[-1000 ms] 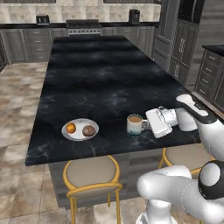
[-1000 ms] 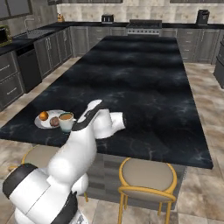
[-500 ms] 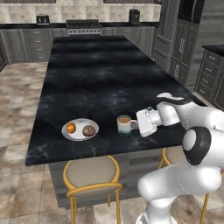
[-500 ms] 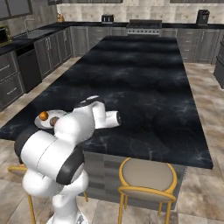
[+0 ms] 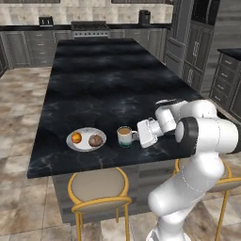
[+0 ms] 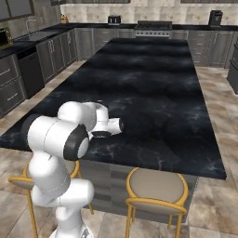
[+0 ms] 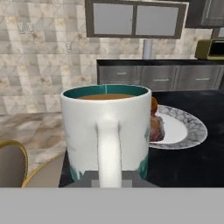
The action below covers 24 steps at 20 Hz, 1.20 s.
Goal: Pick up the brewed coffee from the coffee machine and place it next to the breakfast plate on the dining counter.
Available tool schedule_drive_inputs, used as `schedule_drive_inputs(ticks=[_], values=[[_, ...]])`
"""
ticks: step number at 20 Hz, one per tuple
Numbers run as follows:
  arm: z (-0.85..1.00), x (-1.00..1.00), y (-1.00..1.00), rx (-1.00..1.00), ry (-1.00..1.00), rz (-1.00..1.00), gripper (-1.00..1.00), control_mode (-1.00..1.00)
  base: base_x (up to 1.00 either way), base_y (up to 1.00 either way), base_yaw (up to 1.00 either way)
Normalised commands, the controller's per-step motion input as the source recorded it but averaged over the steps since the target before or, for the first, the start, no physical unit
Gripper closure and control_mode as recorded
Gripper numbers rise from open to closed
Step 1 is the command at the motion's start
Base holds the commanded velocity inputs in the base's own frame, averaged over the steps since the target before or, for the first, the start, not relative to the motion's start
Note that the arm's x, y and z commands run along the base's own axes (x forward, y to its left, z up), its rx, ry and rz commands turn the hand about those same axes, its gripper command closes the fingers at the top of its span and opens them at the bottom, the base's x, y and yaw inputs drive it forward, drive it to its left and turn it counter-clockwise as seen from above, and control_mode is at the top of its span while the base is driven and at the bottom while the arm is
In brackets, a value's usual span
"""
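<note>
The brewed coffee (image 5: pixel 124 136) is seen held upright by the gripper just above the black marble surface of the dining counter (image 5: pixel 108 80), just beside the breakfast plate (image 5: pixel 86 139) and apart from it, on the side toward the arm. Its handle is turned away from the plate toward the gripper (image 5: pixel 140 135), which lies level with the mug; such a sideways approach would keep the cup upright so the coffee is not spilled. In the hand view the handle (image 7: pixel 108 151) is centred directly ahead, with the plate (image 7: pixel 183 129) partly hidden behind the mug (image 7: pixel 107 131). The jaws are clamped on the handle. The placement is judged not yet complete, as the mug has still to be lowered onto the counter, near the counter's front edge above a gold-framed stool (image 5: pixel 99 190).
</note>
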Motion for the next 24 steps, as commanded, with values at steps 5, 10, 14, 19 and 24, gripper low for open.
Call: schedule_drive_inputs(ticks=[5,10,14,19,24], values=[[-0.44,0.33,0.02,0.00,0.00,0.00,1.00,-1.00,0.00,0.00,0.00],[-0.33,0.31,0.00,0.00,-0.02,0.00,1.00,-1.00,0.00,0.00,0.00],[-0.13,0.17,0.00,0.00,-0.03,0.00,1.00,-1.00,0.00,0.00,0.00],[-0.32,0.12,0.06,0.00,-0.02,0.00,1.00,-1.00,0.00,0.00,0.00],[-0.40,0.21,0.10,0.00,-0.03,0.00,1.00,-1.00,0.00,0.00,0.00]])
